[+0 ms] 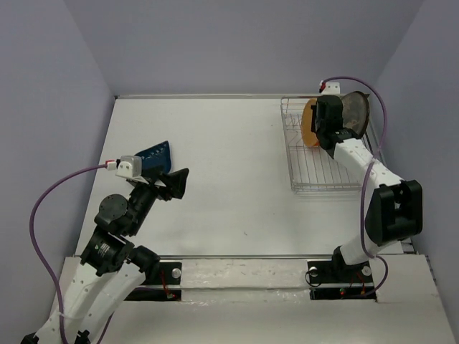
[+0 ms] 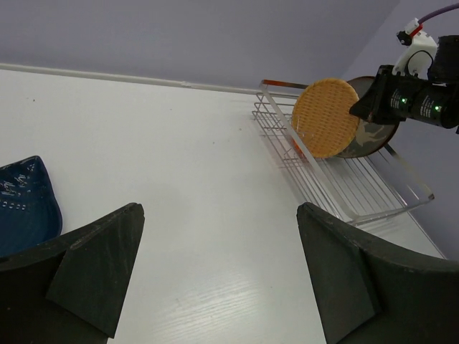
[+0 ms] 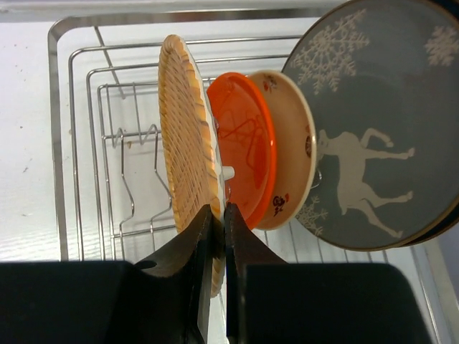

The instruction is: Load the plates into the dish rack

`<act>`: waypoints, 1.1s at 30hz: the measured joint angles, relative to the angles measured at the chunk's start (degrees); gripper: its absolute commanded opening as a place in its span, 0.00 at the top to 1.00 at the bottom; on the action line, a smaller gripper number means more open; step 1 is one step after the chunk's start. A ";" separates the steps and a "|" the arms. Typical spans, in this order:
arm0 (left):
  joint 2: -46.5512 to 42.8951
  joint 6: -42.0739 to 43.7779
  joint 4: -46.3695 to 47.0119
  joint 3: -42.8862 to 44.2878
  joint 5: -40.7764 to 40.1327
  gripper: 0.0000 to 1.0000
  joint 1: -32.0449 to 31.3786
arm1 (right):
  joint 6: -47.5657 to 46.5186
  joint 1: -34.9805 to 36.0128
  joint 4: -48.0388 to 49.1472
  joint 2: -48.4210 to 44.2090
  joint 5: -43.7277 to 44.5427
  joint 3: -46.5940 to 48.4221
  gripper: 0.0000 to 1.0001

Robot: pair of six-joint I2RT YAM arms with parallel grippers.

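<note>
The right gripper (image 3: 215, 215) pinches the rim of the tan plate (image 3: 188, 129), upright in the dish rack (image 1: 300, 183) at far right. The blue plate (image 1: 155, 153) lies on the worktop (image 1: 237, 143) just left of the wide-open left gripper (image 1: 175, 183), the nearer arm.

Side by side, a tan waffle plate (image 3: 188, 143), orange plate (image 3: 247, 150), cream plate (image 3: 294, 143) and grey deer plate (image 3: 373, 129) stand upright in the wire rack (image 1: 326, 172). A blue leaf-shaped plate (image 1: 154, 155) lies flat, well apart to the left.

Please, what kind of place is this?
Probably a robot test cell, not a home kitchen: a white table enclosed by plain grey walls, robot arms mounted at its near edge, a wire dish rack on it.
</note>
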 measured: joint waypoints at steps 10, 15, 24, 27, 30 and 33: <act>1.05 -0.04 -0.04 0.00 -0.31 0.01 0.00 | 5.86 0.00 2.49 0.48 -1.14 -4.26 0.68; 4.15 -0.17 0.00 0.00 -0.81 0.01 0.04 | 9.27 0.00 3.45 0.48 0.24 -5.70 0.30; 14.82 -3.61 -0.50 0.00 -0.17 0.01 5.31 | 15.37 0.00 -0.31 -7.48 -2.34 -7.74 0.07; 17.99 -6.29 -0.48 0.00 0.66 0.01 9.75 | 17.46 0.00 -0.52 -14.58 -6.10 -9.60 0.07; 20.90 -8.52 -0.48 0.00 0.72 0.01 15.19 | 19.45 0.00 -0.66 -22.49 -10.75 -13.77 0.07; 23.34 -10.27 -0.50 -0.26 0.96 0.01 22.38 | 21.84 0.26 -0.68 -29.46 -17.14 -18.32 0.07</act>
